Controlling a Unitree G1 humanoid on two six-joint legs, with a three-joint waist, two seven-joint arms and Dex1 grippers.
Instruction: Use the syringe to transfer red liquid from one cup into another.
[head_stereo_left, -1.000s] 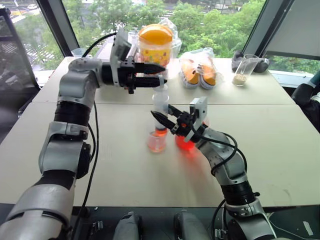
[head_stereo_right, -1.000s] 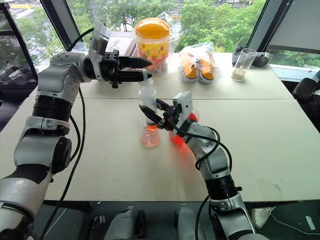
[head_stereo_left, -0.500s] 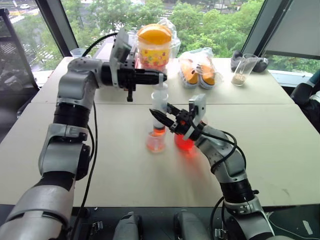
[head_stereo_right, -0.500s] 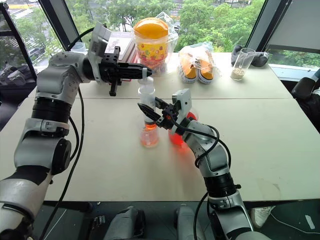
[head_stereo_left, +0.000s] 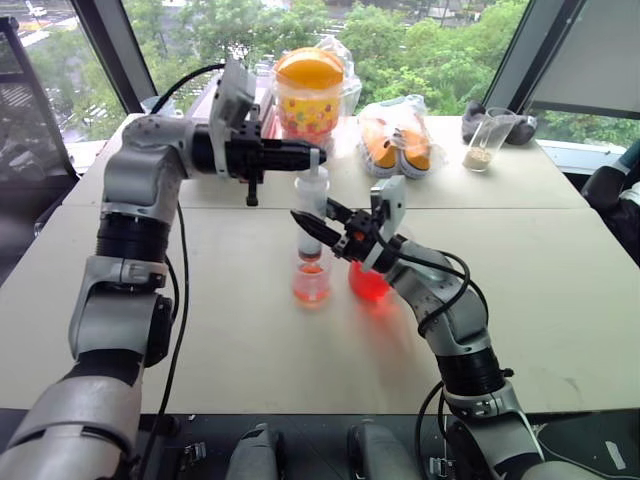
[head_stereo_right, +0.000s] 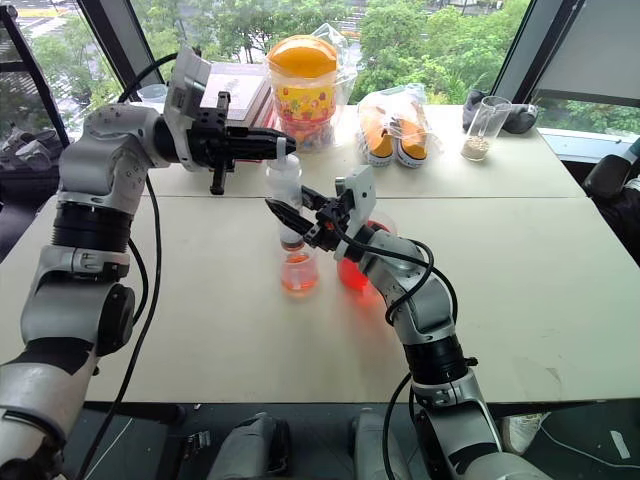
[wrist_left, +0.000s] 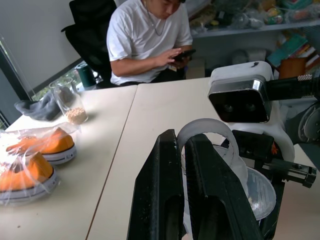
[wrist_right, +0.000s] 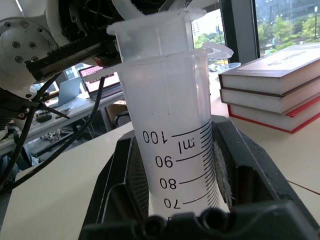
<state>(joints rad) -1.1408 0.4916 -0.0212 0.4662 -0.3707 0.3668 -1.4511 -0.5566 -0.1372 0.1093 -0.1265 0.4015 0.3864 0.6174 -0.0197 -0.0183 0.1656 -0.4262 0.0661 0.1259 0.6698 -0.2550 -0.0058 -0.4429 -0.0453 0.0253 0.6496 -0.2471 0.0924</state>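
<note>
Syringe (head_stereo_left: 312, 215) upright, long axis 12-to-6, orange tip down into small beaker (head_stereo_left: 311, 284). Right gripper (head_stereo_left: 306, 226) clamped on barrel; left gripper (head_stereo_left: 312, 157) pinched on plunger top. Red cup (head_stereo_left: 368, 281) at beaker's 3 o'clock.

Head cameras overlook table (head_stereo_left: 560, 260); wrist cameras sit close to syringe (wrist_right: 172, 150).

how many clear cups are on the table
4: the small beaker under the syringe, the red cup beside it, a tall cup with grains at the far right, and one at the back left by the books. Others may be hidden.
</note>
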